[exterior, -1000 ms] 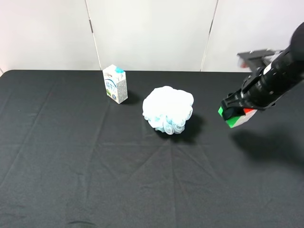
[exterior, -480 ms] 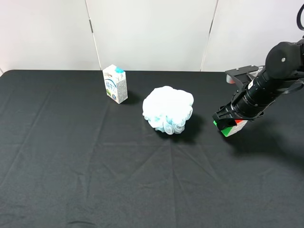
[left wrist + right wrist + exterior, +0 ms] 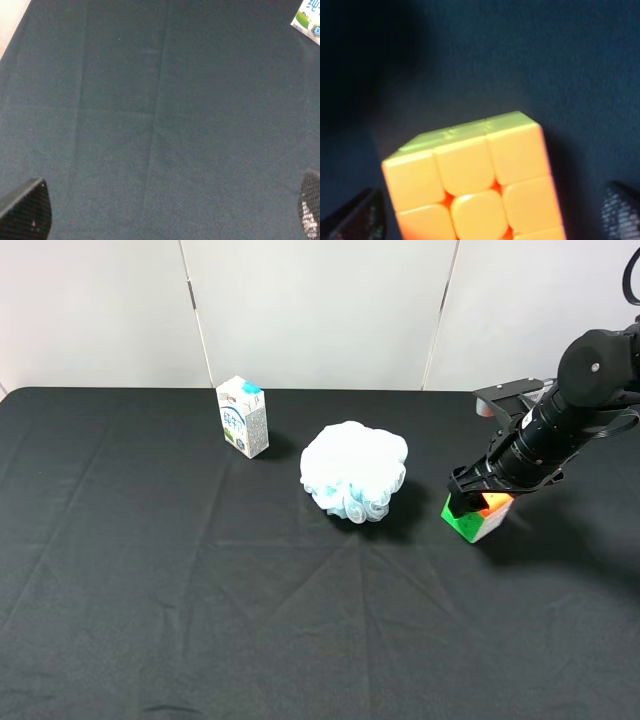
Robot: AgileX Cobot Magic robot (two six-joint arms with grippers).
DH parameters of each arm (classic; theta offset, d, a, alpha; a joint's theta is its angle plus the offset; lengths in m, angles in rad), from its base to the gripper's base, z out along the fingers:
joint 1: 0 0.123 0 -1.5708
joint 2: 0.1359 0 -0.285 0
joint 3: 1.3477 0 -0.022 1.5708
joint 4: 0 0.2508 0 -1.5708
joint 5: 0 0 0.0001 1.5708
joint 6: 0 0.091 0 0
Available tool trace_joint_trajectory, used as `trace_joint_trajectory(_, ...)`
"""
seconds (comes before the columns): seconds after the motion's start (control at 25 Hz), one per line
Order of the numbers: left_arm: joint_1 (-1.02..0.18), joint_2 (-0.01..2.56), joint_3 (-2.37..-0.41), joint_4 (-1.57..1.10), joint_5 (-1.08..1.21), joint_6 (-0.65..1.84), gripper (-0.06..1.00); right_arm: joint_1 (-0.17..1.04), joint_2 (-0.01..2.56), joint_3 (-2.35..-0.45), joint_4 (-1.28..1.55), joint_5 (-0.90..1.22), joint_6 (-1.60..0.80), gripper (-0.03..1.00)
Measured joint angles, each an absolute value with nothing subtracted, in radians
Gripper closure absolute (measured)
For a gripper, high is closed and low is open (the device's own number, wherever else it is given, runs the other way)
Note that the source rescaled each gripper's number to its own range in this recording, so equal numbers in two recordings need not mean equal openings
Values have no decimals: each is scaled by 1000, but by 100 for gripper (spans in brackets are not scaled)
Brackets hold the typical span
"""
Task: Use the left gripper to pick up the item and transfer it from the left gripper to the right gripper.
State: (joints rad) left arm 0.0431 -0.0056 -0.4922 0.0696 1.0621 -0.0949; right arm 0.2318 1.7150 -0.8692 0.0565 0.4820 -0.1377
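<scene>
The puzzle cube (image 3: 474,519) sits on the black tablecloth (image 3: 200,590) at about four o'clock from the bath pouf (image 3: 354,471), orange face up; the right gripper (image 3: 483,496) hangs just over it with fingers (image 3: 355,220) spread clear of its sides. The left gripper (image 3: 165,210) is spread wide over bare cloth, gripping nothing; the milk carton (image 3: 243,417) stands at ten o'clock from the pouf.

Lab-style test bench, black cloth-covered table (image 3: 150,590), plain white panel backdrop (image 3: 320,310)
</scene>
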Motion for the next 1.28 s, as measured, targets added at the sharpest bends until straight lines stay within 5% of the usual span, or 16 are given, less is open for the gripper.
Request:
trace_joint_trajectory(0.2, 43, -6, -492, 70, 1062, -94, -3, 232, 1715, -869, 57, 482, -138, -3)
trace_joint_trajectory(0.76, 43, -6, -492, 70, 1062, -93, -3, 232, 1647, -869, 57, 542, -137, -3)
trace_joint_trajectory(1.28, 43, -6, -492, 70, 1062, -92, -3, 232, 1197, -869, 72, 881, -136, -3)
